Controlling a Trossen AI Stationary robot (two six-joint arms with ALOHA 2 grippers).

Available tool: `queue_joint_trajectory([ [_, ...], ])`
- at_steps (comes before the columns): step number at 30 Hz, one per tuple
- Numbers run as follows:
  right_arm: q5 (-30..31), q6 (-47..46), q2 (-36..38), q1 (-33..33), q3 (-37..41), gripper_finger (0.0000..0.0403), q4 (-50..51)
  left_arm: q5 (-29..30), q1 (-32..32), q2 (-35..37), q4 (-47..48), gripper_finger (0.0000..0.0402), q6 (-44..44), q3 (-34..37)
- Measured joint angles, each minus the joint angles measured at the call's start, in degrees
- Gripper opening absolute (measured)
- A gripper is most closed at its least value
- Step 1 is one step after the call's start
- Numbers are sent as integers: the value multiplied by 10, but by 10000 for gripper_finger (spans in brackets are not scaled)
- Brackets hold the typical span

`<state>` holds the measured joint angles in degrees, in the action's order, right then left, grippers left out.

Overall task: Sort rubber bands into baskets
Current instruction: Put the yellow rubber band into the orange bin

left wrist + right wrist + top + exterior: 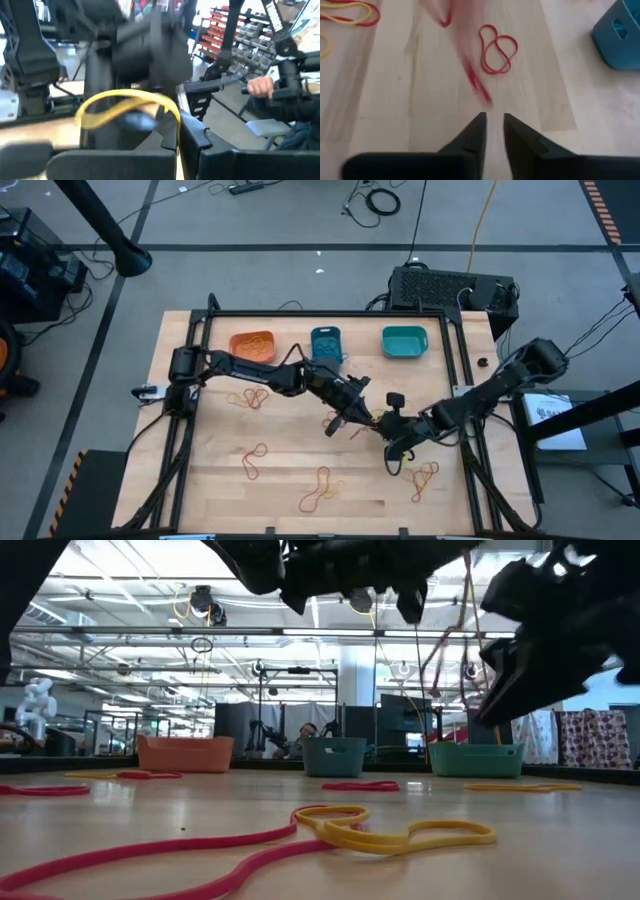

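- Three baskets stand in a row along the far side of the table (200,490): orange basket (252,345), blue basket (326,343), teal basket (404,341).
- Five loose clusters of rubber bands lie on the wood: one near the orange basket (250,397), one front left (252,461), one front middle (322,488), one under the grippers (352,425), one front right (424,477).
- Left gripper (338,420) is mid-table, raised; a yellow band (127,106) hangs looped by its fingers, though whether they clamp it cannot be told.
- Right gripper (493,125) is just beside it; its fingers are a narrow slit apart, and a blurred red band (470,75) hangs just ahead of the tips.
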<state>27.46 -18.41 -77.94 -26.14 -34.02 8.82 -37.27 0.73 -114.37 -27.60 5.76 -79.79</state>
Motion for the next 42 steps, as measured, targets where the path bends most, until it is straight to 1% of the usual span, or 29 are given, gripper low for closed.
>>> queue_joint_trajectory([
  [2,5,11,-15,3,0,24,-13,-2,0,8,1,1,0,0],
  [4,15,15,-27,3,0,8,-31,-2,0,16,12,1,0,0],
  [7,22,11,-39,1,0,3,-42,-7,0,29,35,1,0,0],
  [11,30,-2,-50,-9,0,1,-43,-30,0,55,67,1,0,0],
  [17,30,-16,-52,-13,0,1,-47,-31,1,93,115,1,0,0],
  [20,29,-17,-51,-13,0,1,-75,-32,1,103,131,1,2,0],
  [22,28,2,-51,-13,0,1,-110,-32,1,105,138,1,28,0],
  [27,28,87,-51,-13,0,1,-201,-29,4,105,133,1,137,0],
  [29,27,112,-51,-13,0,2,-223,-28,4,106,130,1,157,0],
  [32,28,123,-51,-13,0,3,-233,-26,8,112,131,1,165,0],
  [34,28,133,-51,-13,0,11,-238,-11,10,116,130,1,172,0],
  [36,28,139,-51,-13,0,27,-242,3,14,116,129,1,178,0],
  [39,30,147,-51,-11,0,65,-242,19,24,116,138,1,178,0],
  [42,67,151,-51,-9,0,111,-235,46,40,116,141,1,179,0],
])
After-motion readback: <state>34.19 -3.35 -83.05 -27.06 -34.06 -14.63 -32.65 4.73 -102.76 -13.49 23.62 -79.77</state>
